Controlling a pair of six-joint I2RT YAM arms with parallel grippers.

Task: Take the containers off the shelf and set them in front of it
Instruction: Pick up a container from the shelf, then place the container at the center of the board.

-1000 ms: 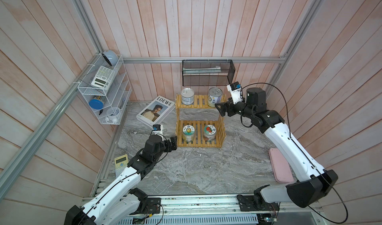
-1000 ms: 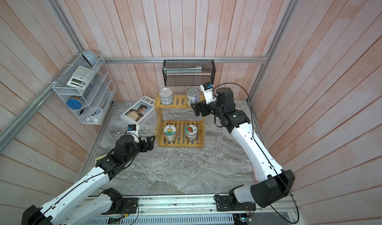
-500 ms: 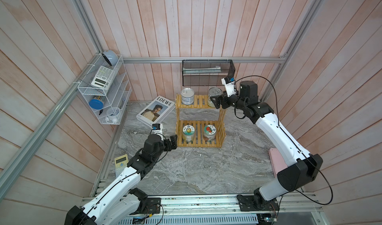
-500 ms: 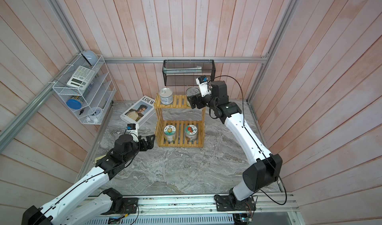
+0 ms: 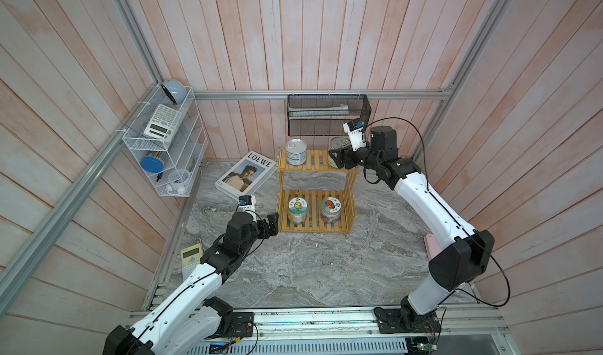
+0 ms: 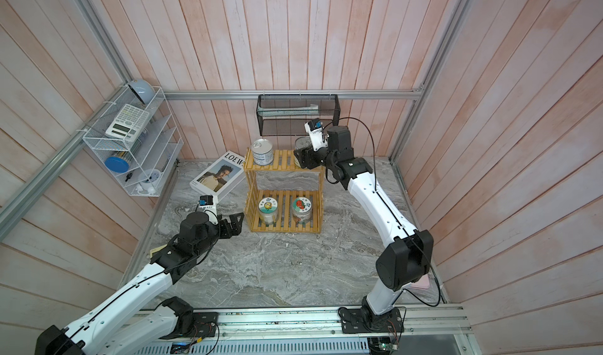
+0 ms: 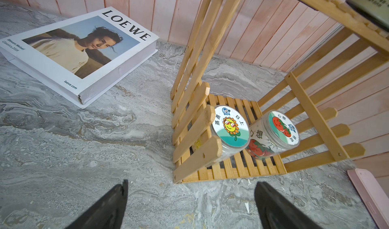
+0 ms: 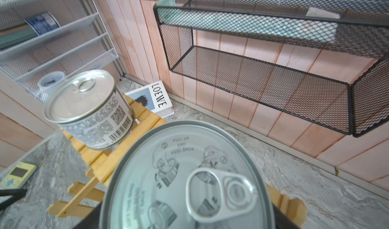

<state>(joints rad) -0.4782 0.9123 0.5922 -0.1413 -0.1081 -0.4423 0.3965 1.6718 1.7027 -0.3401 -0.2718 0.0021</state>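
At the shelf's [image 5: 315, 161] top right edge, a can [image 5: 336, 141] is straddled by the right gripper [image 5: 337, 157], grip unclear; the left gripper [image 5: 271, 226] is spread open beside its base.

Book [image 7: 80, 49] says "LOEWE"; can lid [image 8: 168, 175] says "PULL UP AND PEEL BACK".

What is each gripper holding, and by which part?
Left gripper: open, empty. Right gripper: jaws straddle the sides of the right tin can on the top tier of the shelf; grip cannot be told.
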